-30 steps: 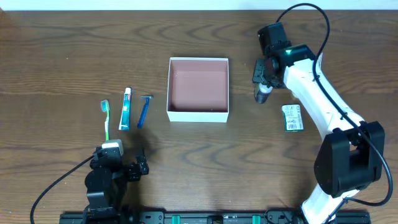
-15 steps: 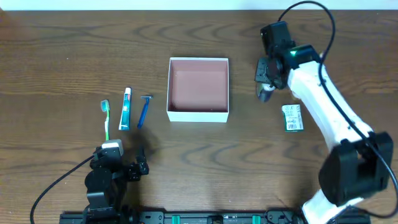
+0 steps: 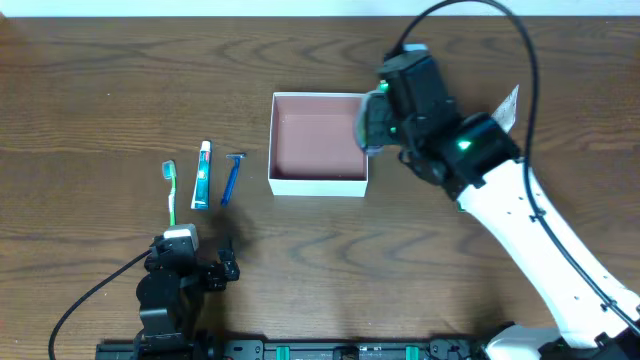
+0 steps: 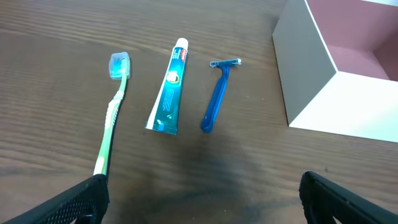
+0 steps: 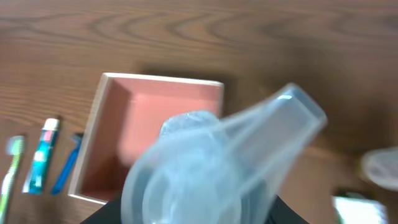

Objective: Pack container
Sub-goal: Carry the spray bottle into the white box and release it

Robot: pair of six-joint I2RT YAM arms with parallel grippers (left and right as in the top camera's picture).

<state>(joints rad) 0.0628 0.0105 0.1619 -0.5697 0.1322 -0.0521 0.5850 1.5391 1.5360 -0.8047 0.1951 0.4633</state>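
Note:
The container (image 3: 318, 184) is a square shallow box with white walls and a pink inside, at the table's middle; it also shows in the right wrist view (image 5: 109, 127) and the left wrist view (image 4: 311, 81). It looks empty. My right gripper (image 3: 372, 122) is shut on a clear plastic bottle (image 5: 205, 168) and holds it in the air over the container's right wall. My left gripper (image 4: 199, 211) is open and empty, low at the front left, short of a green toothbrush (image 3: 170, 190), a toothpaste tube (image 3: 202, 174) and a blue razor (image 3: 232, 177).
The three toiletries lie side by side left of the container, also in the left wrist view: toothbrush (image 4: 113, 112), toothpaste (image 4: 169, 87), razor (image 4: 217, 93). A pale packet (image 5: 357, 208) lies on the table right of the container, hidden under my right arm from overhead.
My right arm has risen and swung left with the bottle, from the table right of the container to above its right wall. The left arm has not moved.

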